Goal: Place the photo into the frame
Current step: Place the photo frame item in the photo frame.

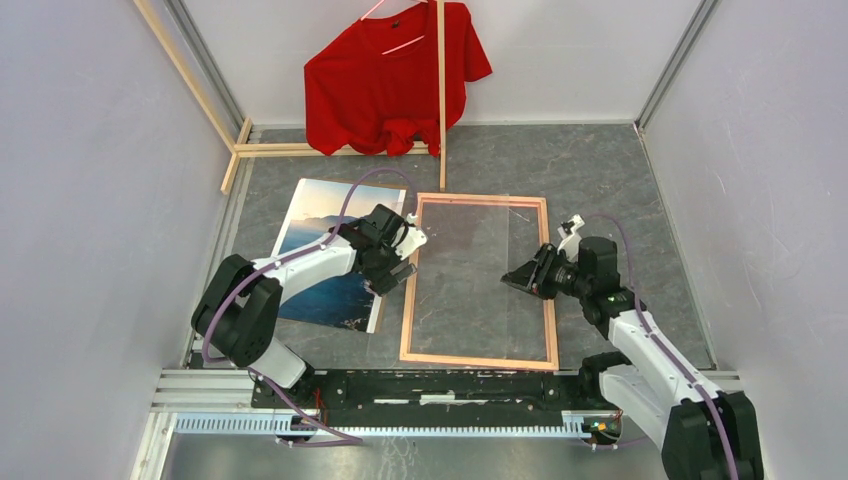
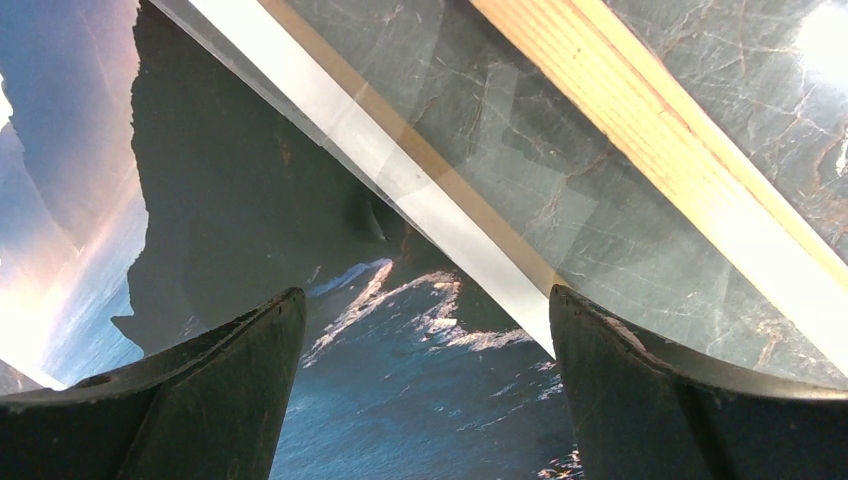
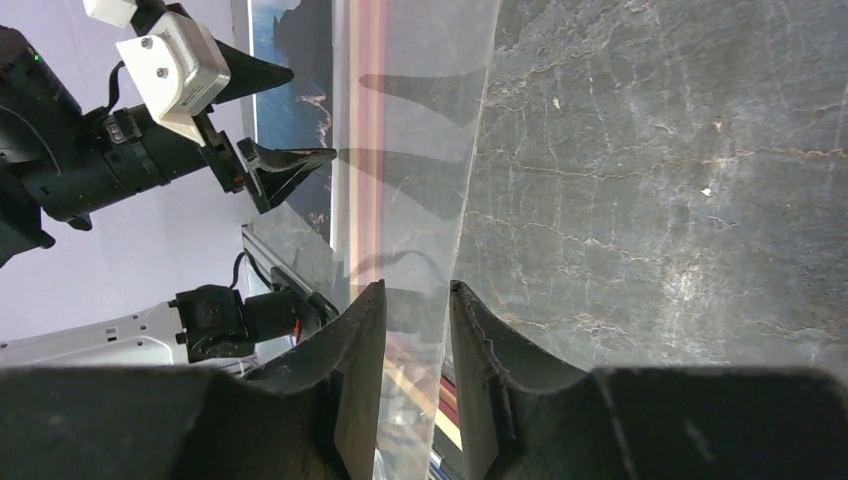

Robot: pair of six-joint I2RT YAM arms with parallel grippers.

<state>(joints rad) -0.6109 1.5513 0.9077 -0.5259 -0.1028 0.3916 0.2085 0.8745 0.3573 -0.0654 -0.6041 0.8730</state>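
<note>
Risk as we see it: the R gripper [image 1: 512, 280] is still part open around only the edge of a clear sheet [image 1: 465, 270] over the frame [image 1: 480, 360], so the sheet could slip or flex & drop. The L gripper [image 1: 408, 258] hangs spread over the right edge of the photo [image 1: 310, 250]; a skewed grab may crease it or snag the frame. Photo lies flat, picture-up, just left of the frame: blue sea, dark mtns, pale sky, glossy.

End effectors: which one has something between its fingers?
The right end effector: the clear sheet runs between its part open fingers. The left end effector is open over the photo.
</note>
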